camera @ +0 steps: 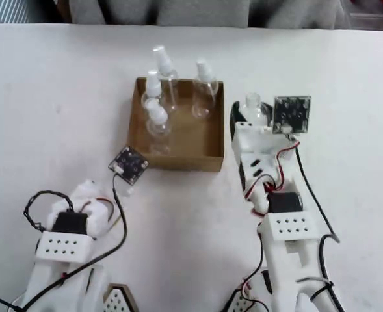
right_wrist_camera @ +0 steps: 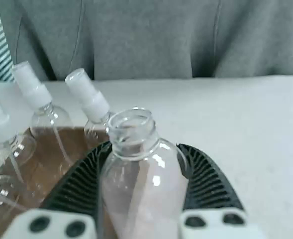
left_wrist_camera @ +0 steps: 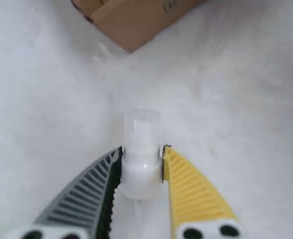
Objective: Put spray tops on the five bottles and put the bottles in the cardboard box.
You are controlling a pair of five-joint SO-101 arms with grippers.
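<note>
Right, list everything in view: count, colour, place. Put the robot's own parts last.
table: 1, white, under everything.
cardboard box: 1, brown, open-topped, mid-table ahead of the arms.
capped bottles: 4, clear with white spray tops, inside the cardboard box.
open bottle: 1, clear, no top on its neck, beside the box, held upright.
spray top: 1, white with a clear cap, just above the table near a box corner.
left gripper: 1, grey and yellow fingers, shut on the spray top.
right gripper: 1, black fingers, shut on the open bottle.
</note>
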